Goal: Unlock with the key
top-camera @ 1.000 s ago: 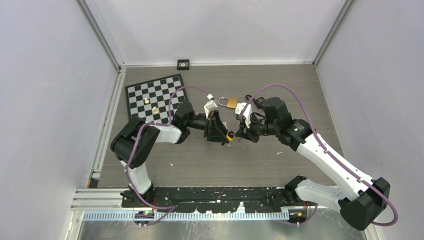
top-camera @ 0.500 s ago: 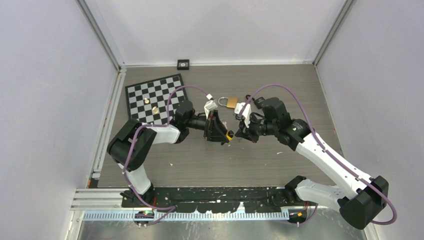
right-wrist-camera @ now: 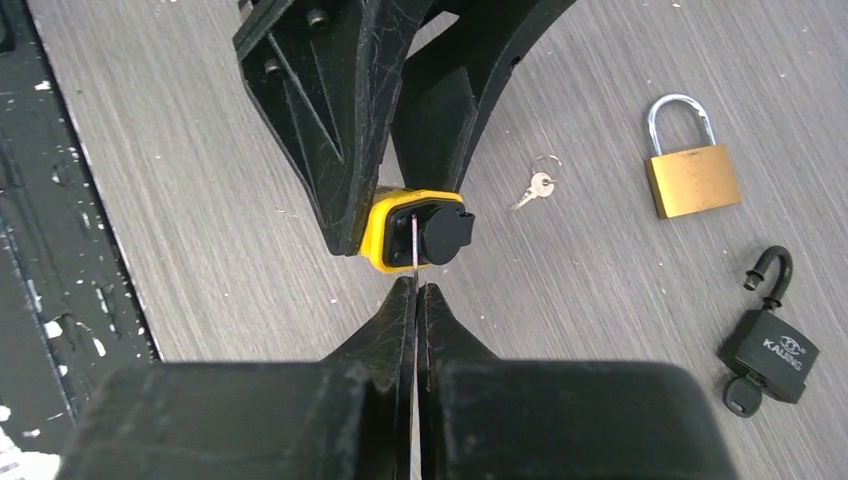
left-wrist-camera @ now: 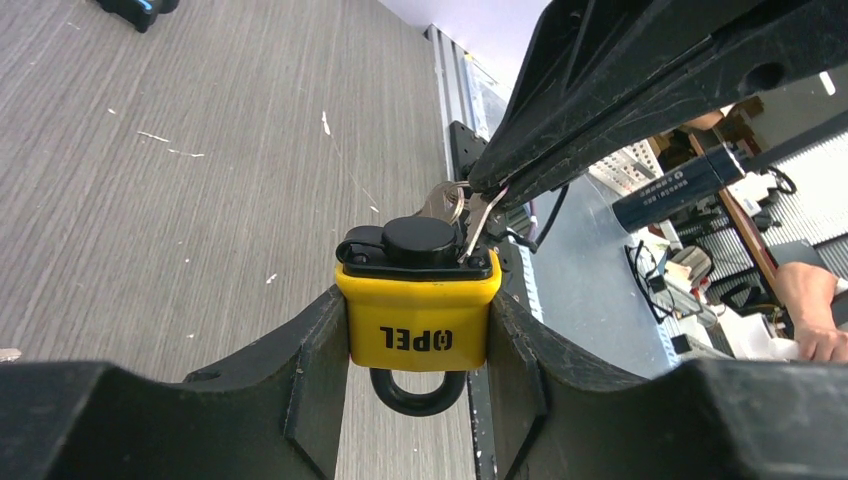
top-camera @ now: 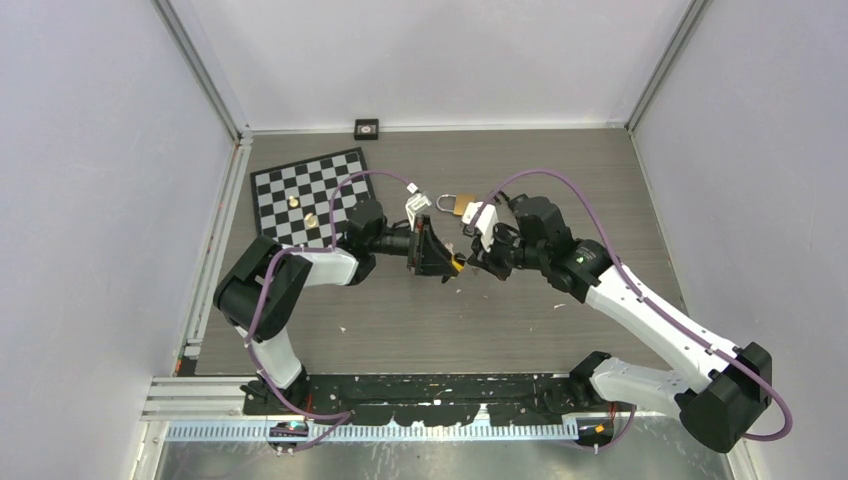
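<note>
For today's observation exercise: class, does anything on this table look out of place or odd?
The black padlock near the brass padlock lies with its shackle swung open, while the brass one is shut. A small key lies loose beside them, in no lock.

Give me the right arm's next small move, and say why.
Probably roll the right gripper to turn the key. It pinches the key, whose blade appears seated in the yellow padlock. The dust cap is swung aside, the left gripper clamps the body, and the shackle looks closed.
</note>
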Tool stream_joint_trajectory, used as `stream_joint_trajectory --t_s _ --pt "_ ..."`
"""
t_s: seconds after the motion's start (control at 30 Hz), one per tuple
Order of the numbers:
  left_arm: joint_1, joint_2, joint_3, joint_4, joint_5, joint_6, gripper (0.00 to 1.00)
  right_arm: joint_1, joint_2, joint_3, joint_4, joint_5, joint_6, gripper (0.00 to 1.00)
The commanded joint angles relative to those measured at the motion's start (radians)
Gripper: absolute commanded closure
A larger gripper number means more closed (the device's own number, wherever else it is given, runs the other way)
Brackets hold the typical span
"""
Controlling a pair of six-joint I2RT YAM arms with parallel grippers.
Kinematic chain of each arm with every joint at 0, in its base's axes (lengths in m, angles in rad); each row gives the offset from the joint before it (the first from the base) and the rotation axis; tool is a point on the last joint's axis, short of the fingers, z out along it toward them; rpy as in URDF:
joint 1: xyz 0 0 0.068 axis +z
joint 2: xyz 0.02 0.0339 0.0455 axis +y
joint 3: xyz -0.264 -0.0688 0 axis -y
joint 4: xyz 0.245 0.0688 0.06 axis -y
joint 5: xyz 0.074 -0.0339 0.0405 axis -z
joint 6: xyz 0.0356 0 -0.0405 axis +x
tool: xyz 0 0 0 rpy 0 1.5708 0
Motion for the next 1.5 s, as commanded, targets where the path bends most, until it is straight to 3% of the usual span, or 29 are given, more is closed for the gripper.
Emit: stream_joint_trajectory --t_s 0.0,0.43,0.77,1.17,1.47 --pt "-0.013 -0.042 0.019 0.139 0.020 -0.055 1.00 0.020 0.043 -0.013 0.045 0.137 0.005 0.99" --pt "0.004 -0.010 0.006 0.318 0.023 -0.195 1.00 0.032 0.062 -0.025 0.093 0.280 0.019 1.00" --pt "0.005 -0.029 -0.007 0.376 0.043 -0.212 1.00 0.043 0.081 -0.030 0.127 0.383 0.026 1.00" --pt "-0.001 -0.036 -0.011 0.380 0.080 -0.199 1.00 0.048 0.094 -0.029 0.170 0.543 0.041 1.00" --pt "-0.009 -0.068 -0.020 0.269 0.088 -0.090 1.00 0.047 0.093 -0.025 0.166 0.538 0.046 0.99"
